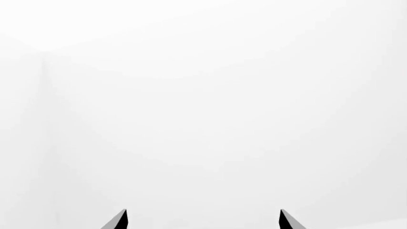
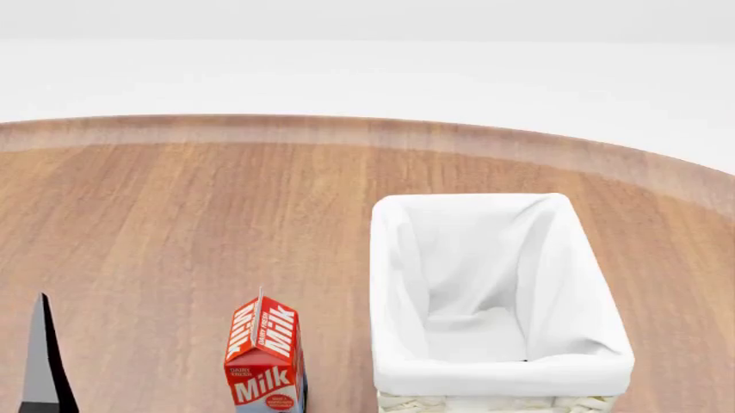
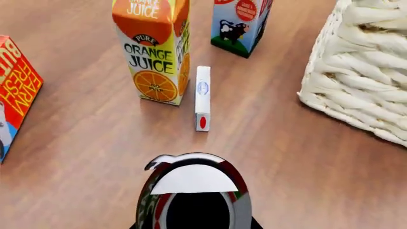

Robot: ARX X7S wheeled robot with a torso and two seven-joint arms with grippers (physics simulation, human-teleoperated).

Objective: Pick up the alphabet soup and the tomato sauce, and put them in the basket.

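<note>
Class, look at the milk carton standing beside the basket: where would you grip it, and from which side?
Probably the milk carton's flat body walls, below the sloped gable, which would offer poor purchase. It stands upright, so come in level from its open side, away from the basket, closing across two parallel faces.

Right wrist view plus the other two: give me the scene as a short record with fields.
tomato sauce: right up against the right wrist camera; grip not visible
alphabet soup: in no view
basket: upright, white lining, no can visible inside
left gripper: open, nothing between its tips, facing blank white
right gripper: state cannot be told
other items: orange juice carton, milk carton, butter box, slim white box lying flat
table: wood
</note>
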